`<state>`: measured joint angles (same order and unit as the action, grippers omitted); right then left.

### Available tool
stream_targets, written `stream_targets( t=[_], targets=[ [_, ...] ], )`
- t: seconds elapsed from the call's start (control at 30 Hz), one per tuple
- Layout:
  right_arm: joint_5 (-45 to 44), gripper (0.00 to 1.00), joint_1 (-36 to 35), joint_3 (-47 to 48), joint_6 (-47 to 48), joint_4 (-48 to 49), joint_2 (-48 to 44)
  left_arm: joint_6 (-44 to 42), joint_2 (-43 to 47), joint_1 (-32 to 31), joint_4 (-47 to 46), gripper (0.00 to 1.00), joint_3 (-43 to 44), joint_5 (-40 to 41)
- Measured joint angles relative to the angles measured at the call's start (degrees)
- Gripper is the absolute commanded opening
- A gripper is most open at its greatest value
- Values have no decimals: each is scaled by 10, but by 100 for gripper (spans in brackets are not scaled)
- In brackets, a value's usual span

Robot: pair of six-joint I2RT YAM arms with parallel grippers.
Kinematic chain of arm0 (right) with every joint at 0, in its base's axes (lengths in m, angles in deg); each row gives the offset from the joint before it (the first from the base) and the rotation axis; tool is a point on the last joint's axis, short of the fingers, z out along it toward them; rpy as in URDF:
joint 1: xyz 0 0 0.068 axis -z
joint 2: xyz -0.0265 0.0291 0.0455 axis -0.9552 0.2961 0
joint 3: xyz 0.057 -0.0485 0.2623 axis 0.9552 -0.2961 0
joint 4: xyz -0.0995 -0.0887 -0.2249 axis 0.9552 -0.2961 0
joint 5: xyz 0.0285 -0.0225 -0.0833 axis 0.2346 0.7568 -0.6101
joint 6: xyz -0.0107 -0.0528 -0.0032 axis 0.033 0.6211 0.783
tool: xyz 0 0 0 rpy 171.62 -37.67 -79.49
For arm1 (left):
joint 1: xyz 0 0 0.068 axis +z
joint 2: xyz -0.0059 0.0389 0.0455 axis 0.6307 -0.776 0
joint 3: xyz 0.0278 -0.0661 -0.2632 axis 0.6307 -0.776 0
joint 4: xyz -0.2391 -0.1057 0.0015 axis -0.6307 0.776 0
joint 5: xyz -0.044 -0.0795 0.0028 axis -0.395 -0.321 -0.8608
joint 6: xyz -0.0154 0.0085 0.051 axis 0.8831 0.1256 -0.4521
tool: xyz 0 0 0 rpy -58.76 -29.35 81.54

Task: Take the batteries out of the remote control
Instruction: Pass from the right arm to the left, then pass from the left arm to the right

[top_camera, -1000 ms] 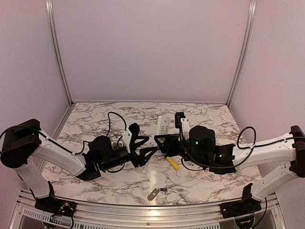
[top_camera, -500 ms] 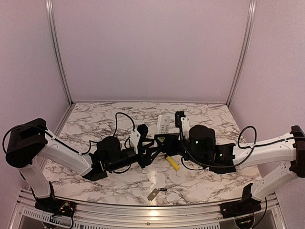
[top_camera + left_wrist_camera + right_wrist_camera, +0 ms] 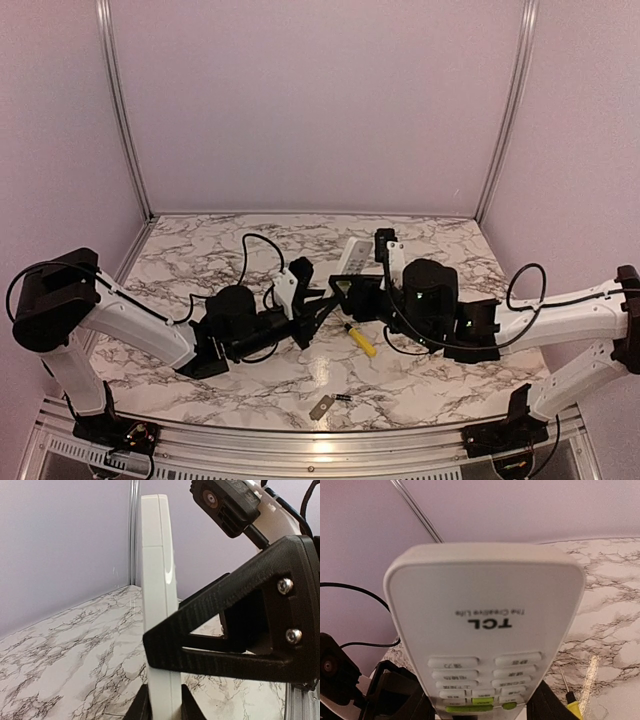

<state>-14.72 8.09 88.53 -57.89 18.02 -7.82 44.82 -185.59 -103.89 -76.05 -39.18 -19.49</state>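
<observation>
The white remote control point(image 3: 352, 256) is held up above the table, tilted toward the back. My right gripper point(image 3: 346, 290) is shut on its lower end; in the right wrist view the button face point(image 3: 485, 630) fills the frame between my fingers point(image 3: 551, 706). My left gripper point(image 3: 322, 298) has come in from the left. In the left wrist view the remote control point(image 3: 159, 595) stands edge-on, and my left gripper point(image 3: 164, 707) is shut on its two flat faces, below the right gripper's black finger point(image 3: 235, 630). One dark battery point(image 3: 343, 398) lies near the front edge; any others are hidden.
A yellow-handled screwdriver point(image 3: 361, 340) lies on the marble table point(image 3: 200, 250) just under the right gripper, and shows also in the right wrist view point(image 3: 574, 710). A flat grey cover plate point(image 3: 321, 407) rests near the front edge beside the battery. Lilac walls enclose the table.
My left gripper has moved right to the remote control and closed on it. The right gripper has shifted slightly right with the remote control still in its grip.
</observation>
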Motion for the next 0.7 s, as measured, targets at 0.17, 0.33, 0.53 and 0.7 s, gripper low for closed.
stream_targets(
  t=[0.17,0.33,0.53,0.7],
  targets=[
    [2,98,-1,0,-3,-43,-34,-29,0,-3,1,0,-5,12],
    [0,99,-1,11,-4,-103,-104,-76,0,3,16,0,-28,24],
    [48,99,17,45,-6,-201,-148,-154,0,3,3,0,-58,51],
    [120,99,62,50,-22,-268,-158,-235,0,2,-32,0,-91,78]
  ],
)
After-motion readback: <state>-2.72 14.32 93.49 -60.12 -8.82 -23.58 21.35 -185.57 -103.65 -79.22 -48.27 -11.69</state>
